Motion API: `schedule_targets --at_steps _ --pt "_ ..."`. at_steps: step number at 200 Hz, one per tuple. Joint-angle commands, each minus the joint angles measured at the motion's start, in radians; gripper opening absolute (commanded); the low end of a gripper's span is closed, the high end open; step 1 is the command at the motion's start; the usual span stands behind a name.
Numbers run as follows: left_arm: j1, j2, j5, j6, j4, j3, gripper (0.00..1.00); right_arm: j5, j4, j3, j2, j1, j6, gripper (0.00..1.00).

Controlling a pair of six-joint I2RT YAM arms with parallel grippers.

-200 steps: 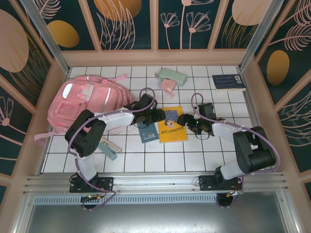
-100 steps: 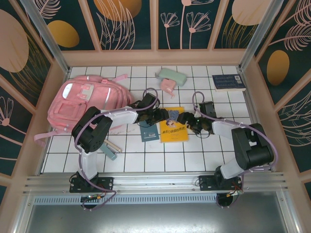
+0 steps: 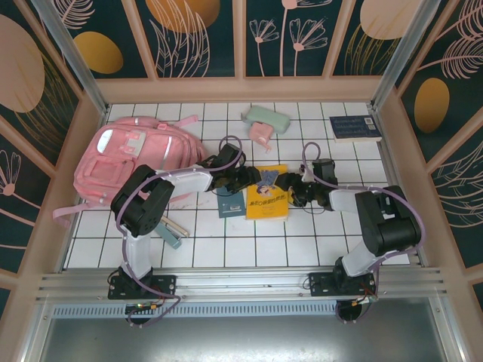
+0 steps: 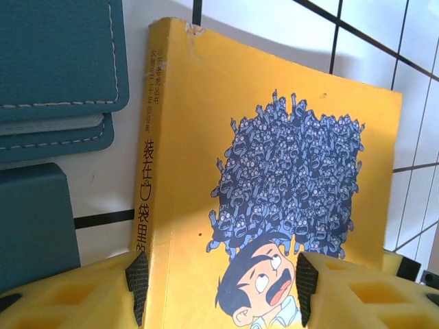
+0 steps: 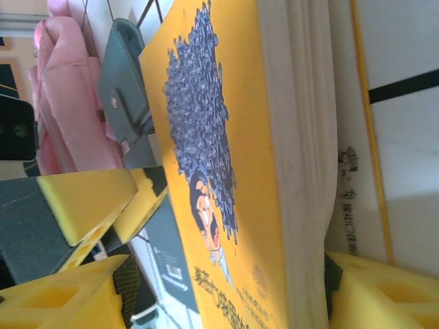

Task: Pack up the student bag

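Top external view: the large soft pink fabric student bag lies by the tabletop's far-left corner. At mid-table, the left gripper has its jaws spread over the spine side of a yellow paperback book. The right gripper has its jaws spread around the book's page edge.

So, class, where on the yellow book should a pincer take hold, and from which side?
Grip the yellow book across its thickness at the long page edge, coming from the robot's right. It is thin and looks too broad to span across the cover, and the teal notebook crowds its spine side, while the page edge faces away.
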Motion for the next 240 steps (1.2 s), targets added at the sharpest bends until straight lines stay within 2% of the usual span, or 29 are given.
schedule_targets --at_steps 1,40,74,111,138,171,196,229,240 --pt "-0.031 0.032 0.100 -0.020 0.043 -0.023 0.60 -0.163 0.086 0.011 -0.062 0.017 0.048 0.67" --pt "-0.031 0.027 0.103 -0.015 0.046 -0.017 0.60 -0.213 0.196 -0.030 -0.078 0.019 0.121 0.61" --pt "-0.030 0.024 0.106 -0.013 0.049 -0.022 0.59 -0.204 0.168 -0.033 -0.082 0.023 0.091 0.60" --pt "-0.030 0.021 0.114 -0.016 0.061 -0.024 0.59 -0.206 0.195 -0.042 -0.048 0.037 0.083 0.70" --pt "-0.031 0.011 0.109 -0.015 0.061 -0.029 0.59 -0.133 0.119 -0.032 -0.026 0.049 0.034 0.69" --pt "-0.031 -0.021 0.076 0.005 0.026 -0.028 0.59 -0.019 0.033 -0.033 -0.039 0.046 -0.020 0.57" --pt "-0.031 -0.050 0.036 0.020 -0.010 -0.027 0.59 0.034 0.007 -0.036 -0.036 0.046 -0.038 0.42" --pt "-0.031 -0.068 0.026 0.029 -0.020 -0.029 0.59 0.024 0.066 -0.049 0.012 0.047 -0.017 0.26" --pt "-0.031 -0.069 0.026 0.029 -0.020 -0.031 0.59 0.014 0.091 -0.049 0.030 0.048 -0.007 0.17"
